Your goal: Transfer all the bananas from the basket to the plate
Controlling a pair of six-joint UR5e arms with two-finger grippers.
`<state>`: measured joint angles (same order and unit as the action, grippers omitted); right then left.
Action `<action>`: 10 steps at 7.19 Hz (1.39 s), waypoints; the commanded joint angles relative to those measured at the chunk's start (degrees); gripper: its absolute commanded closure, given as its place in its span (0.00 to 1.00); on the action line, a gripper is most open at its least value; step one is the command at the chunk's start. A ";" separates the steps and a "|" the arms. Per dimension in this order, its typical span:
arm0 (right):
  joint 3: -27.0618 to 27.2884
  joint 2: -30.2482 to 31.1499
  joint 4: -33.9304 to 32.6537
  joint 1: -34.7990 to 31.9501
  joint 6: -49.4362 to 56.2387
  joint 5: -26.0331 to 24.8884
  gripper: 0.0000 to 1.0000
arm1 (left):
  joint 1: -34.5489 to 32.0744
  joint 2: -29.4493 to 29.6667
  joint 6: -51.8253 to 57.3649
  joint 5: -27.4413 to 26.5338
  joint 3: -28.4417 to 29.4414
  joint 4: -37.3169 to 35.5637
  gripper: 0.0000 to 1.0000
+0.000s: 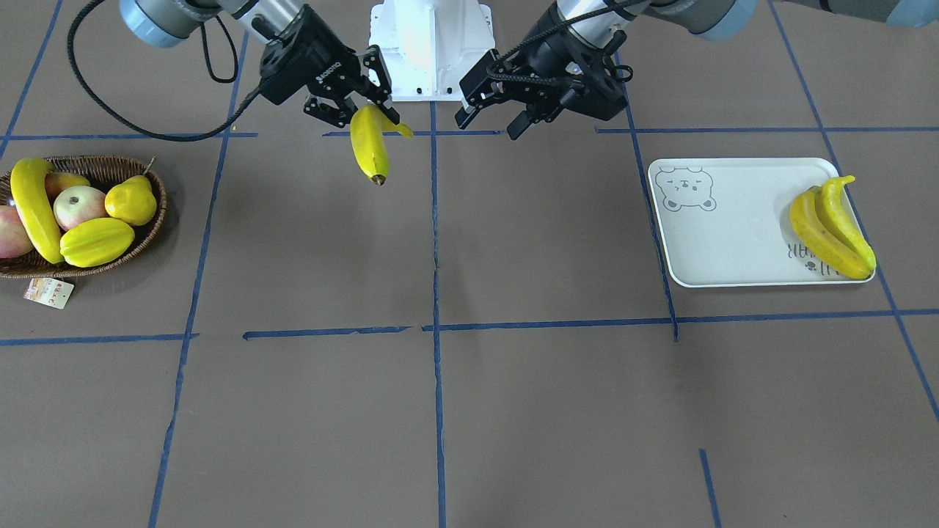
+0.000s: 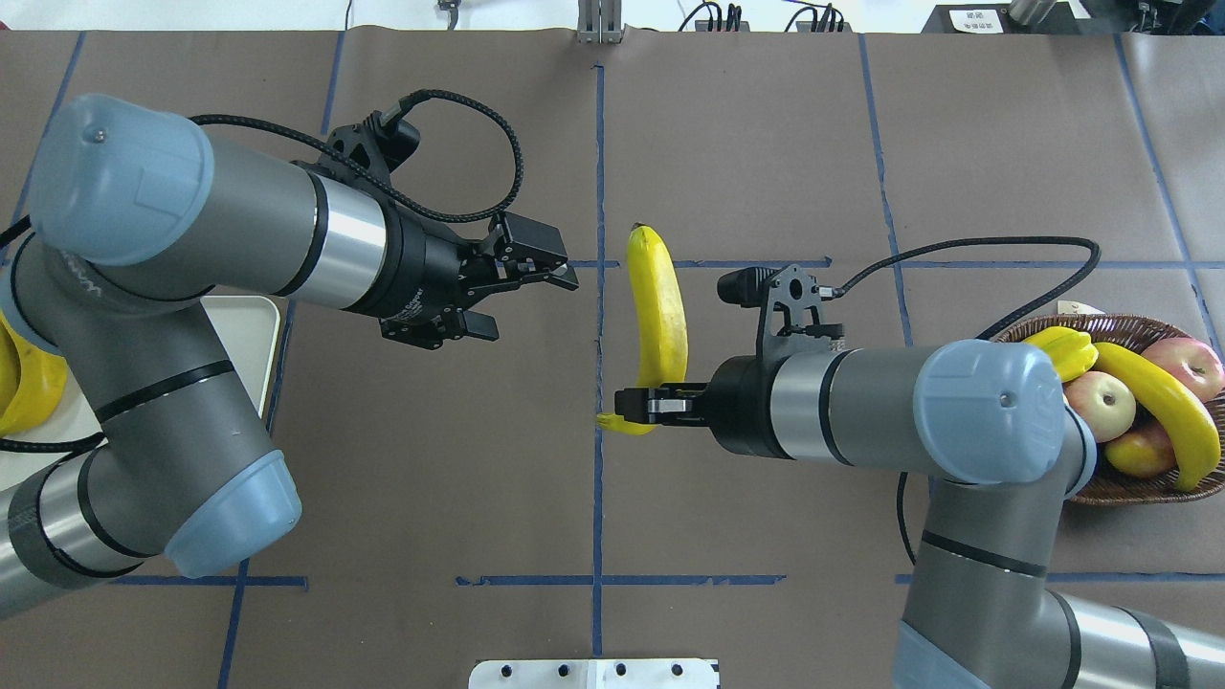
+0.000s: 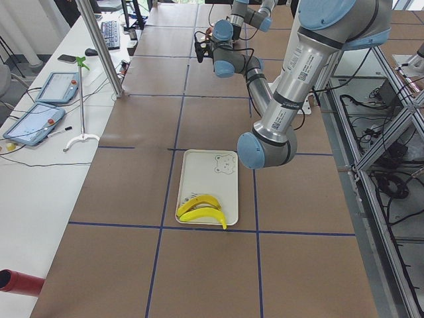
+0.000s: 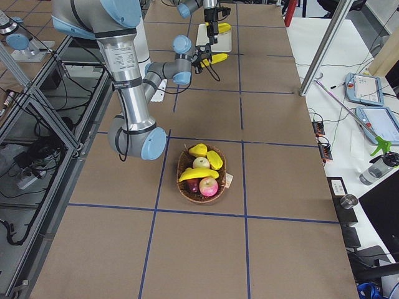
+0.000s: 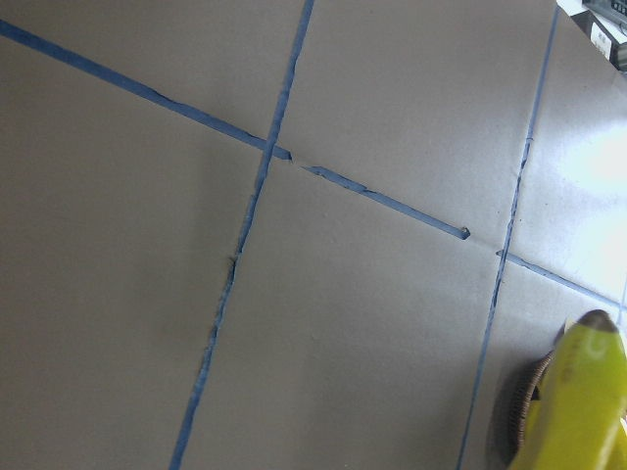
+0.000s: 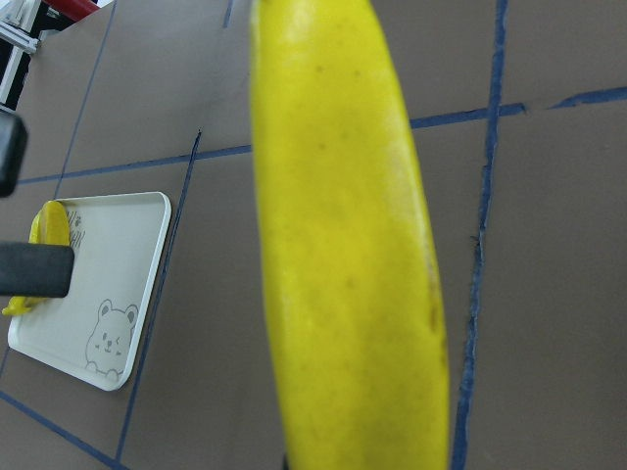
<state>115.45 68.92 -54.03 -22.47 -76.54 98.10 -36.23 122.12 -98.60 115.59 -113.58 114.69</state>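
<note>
My right pincer (image 1: 353, 108) clamps a banana (image 1: 369, 150) above the surface (image 1: 513, 411) — left pincer (image 1: 490, 125) gapes wide, empty. Two bananas (image 1: 832, 229) partly cover the plate (image 1: 733, 246) lettering; one banana (image 1: 33, 209) in basket (image 1: 152, 220) — tag (image 1: 49, 292) unreadable.

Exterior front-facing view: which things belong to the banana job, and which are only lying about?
Job: held banana, basket banana, two plate bananas, basket, plate, right gripper, left gripper.
Lying about: apples, pear, starfruit, paper tag.
</note>
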 commanded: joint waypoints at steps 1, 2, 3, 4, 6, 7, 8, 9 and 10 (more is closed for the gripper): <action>-1.28 -2.03 -0.37 1.98 -0.27 -0.63 0.87 | 0.37 1.71 -0.63 -0.63 0.11 0.00 0.00; -1.20 -3.77 -2.98 2.77 -0.27 -0.54 0.85 | 0.98 1.72 -0.54 -2.11 0.20 0.09 0.00; -1.02 -6.22 -5.88 3.21 -0.27 -0.45 0.83 | 2.29 1.72 -0.54 -5.08 0.46 0.18 0.00; -0.84 -6.51 -6.60 3.74 -0.27 -0.19 0.81 | 2.91 1.55 -0.46 -5.55 0.55 0.09 0.00; -0.67 -6.95 -6.52 3.92 -0.27 -0.19 0.80 | 3.35 1.46 -0.37 -5.55 1.77 0.09 0.01; -0.67 -6.95 -6.17 3.92 -0.27 -0.19 0.79 | 3.53 1.46 -0.37 -5.55 1.87 0.09 0.01; -0.67 -6.95 -6.08 3.92 -0.45 -0.19 0.78 | 4.32 1.28 -0.37 -5.55 1.87 0.09 0.07; -0.67 -7.13 -6.08 3.92 -1.49 -0.19 0.77 | 4.32 1.54 -0.37 -5.55 1.69 0.18 0.17; -0.67 -7.22 -6.17 3.92 -1.50 -0.19 0.74 | 4.32 1.72 -0.54 -5.55 1.61 0.18 0.34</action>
<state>114.78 61.83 -60.16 -18.55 -77.67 97.91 -32.01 123.64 -99.00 110.04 -111.87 114.84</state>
